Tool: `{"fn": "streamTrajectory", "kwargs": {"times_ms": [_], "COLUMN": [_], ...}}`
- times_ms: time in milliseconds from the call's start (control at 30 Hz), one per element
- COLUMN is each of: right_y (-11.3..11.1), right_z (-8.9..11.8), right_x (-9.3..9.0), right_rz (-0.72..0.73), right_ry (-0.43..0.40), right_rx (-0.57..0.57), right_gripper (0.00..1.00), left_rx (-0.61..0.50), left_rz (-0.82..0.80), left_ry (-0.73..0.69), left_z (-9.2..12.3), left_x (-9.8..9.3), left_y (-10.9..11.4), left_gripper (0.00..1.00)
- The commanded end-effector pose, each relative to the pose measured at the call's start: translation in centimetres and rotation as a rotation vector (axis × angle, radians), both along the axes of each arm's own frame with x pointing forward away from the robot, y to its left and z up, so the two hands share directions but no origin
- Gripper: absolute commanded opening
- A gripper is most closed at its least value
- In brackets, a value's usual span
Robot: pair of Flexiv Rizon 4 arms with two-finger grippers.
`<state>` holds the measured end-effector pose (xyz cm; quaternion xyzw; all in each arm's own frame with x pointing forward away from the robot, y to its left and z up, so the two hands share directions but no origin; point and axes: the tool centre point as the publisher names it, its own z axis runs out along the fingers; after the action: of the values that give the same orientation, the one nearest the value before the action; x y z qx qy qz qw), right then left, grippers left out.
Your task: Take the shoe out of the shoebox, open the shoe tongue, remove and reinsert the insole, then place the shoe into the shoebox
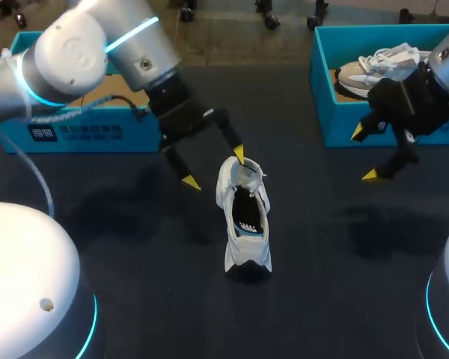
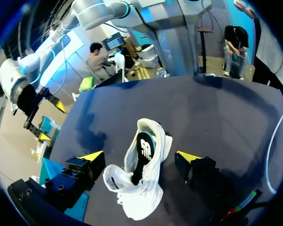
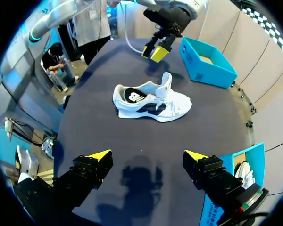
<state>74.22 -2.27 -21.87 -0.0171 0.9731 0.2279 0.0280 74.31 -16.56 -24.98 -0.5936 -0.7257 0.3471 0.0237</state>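
One white shoe upright on dark bench, two blue boxes, left shoebox, right shoebox holding one second shoe, left jaws released astride the white shoe, right jaws released beside right shoebox.

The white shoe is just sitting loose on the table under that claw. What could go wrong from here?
The shoe lies free, with the right gripper open and well away from it, so a tug by the left gripper might drag or tip it. The left gripper stands open close by the raised tongue; closing there, it might pinch the tongue or the shoe's edge and miss the insole.
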Motion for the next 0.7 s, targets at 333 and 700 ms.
{"fn": "streamTrajectory", "kwargs": {"times_ms": [333,700], "right_y": [0.4,0.5], "right_z": [-0.8,-2.1], "right_x": [0.0,0.0], "right_rz": [0.015,-0.055], "right_ry": [-0.009,-0.036], "right_rx": [0.022,0.015], "right_gripper": [1.00,1.00], "left_rx": [0.231,0.331], "left_rz": [-0.198,-0.254], "left_ry": [0.016,0.003], "left_z": [0.1,-0.5], "left_x": [0.6,0.7], "left_y": [-1.4,-2.8], "left_gripper": [0.00,0.00]}}
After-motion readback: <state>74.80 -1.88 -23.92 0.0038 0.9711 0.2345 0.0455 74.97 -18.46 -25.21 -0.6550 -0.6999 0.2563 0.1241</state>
